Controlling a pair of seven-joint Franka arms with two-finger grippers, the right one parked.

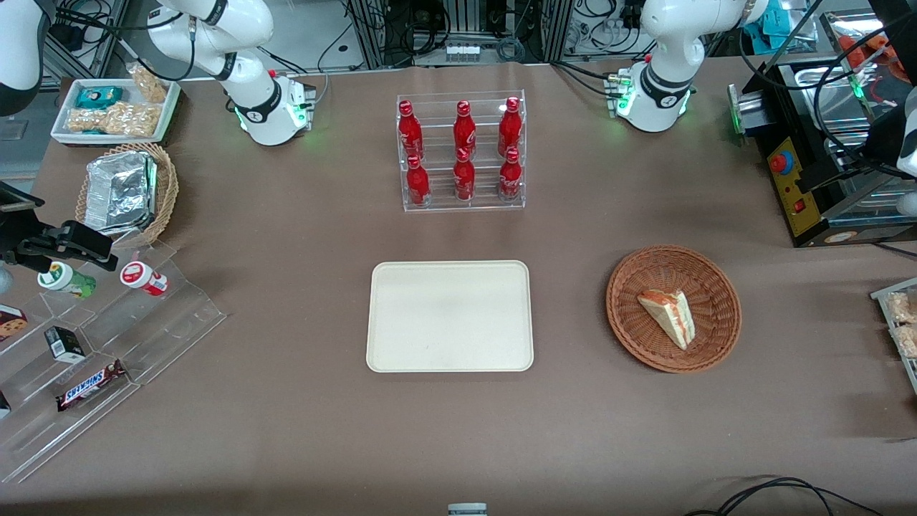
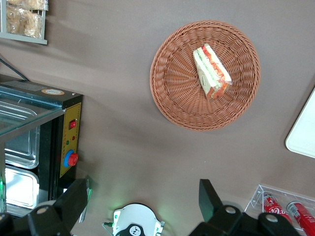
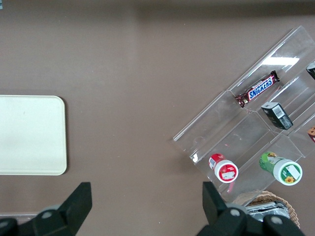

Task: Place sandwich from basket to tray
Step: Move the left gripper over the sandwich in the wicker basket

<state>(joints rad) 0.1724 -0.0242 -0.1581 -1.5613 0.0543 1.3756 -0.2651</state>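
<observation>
Wide-open gripper hovers high, off to the side of basket holding wrapped triangular sandwich.

Rough woven wicker basket, clear-wrapped glossy sandwich, smooth matt tray

White rounded arm links, black joint rings, green-lit bases, black tool with wedge-shaped fingers

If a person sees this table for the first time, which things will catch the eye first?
Probably the red bottles in their clear rack, farther from the front camera than the bare cream tray. Next, the sandwich lying in the brown basket beside the tray. The open gripper hangs high above the table, off to the basket's side.
</observation>
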